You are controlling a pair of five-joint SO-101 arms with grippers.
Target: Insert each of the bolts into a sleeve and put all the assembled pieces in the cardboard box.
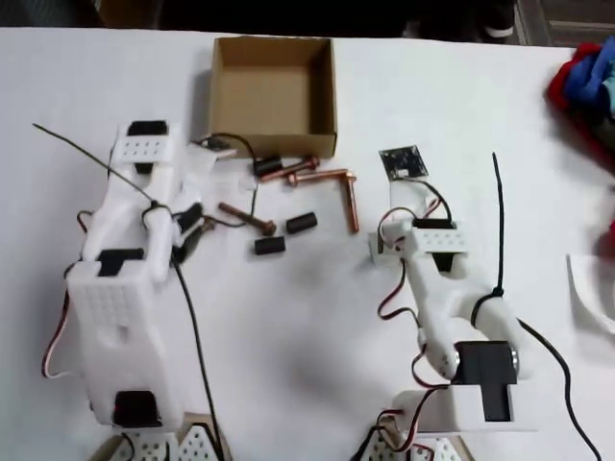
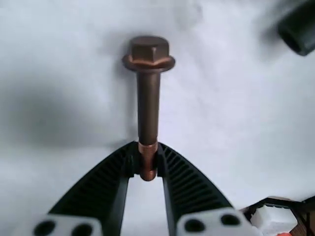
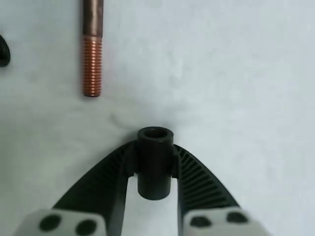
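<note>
**Bolt in one hand, sleeve in the other: mating comes next**

The counter [image 1: 317,336] carries both arms. The cardboard box [image 1: 274,142] sits at the far side, beyond both hands & roughly btwn them. Its inside looks bare, so prob. no assembled piece is in yet.

The left hand [image 2: 147,169] is clamped on a bolt [image 2: 147,103] by the threaded tip. The shank & flanged hex head stick straight out ahead of the fingertips. Can't tell whether that bolt is lifted or lying on the counter.

The right hand [image 3: 155,164] is clamped round a black sleeve [image 3: 155,147], w/ the open bore end showing just past the fingertips. The two hands are well apart, w/ the spare parts btwn them.

Three loose bolts [image 1: 322,176] lie out ahead of the hands, nearer the box. One has its threaded end ahead of the right hand's fingertips, off to one side & not touching. Three loose sleeves [image 1: 301,223] lie among them, closer to the left hand than to the right.

Step in hand, as a judgement: both pick-ups look done, and this is prob. the first pair. Next comes insertion, which calls for bringing the hands together w/ the bolt's axis lined up on the bore. One snag: the left hand grips the very end that must enter, so a regrip nearer the head may be needed first.
</note>
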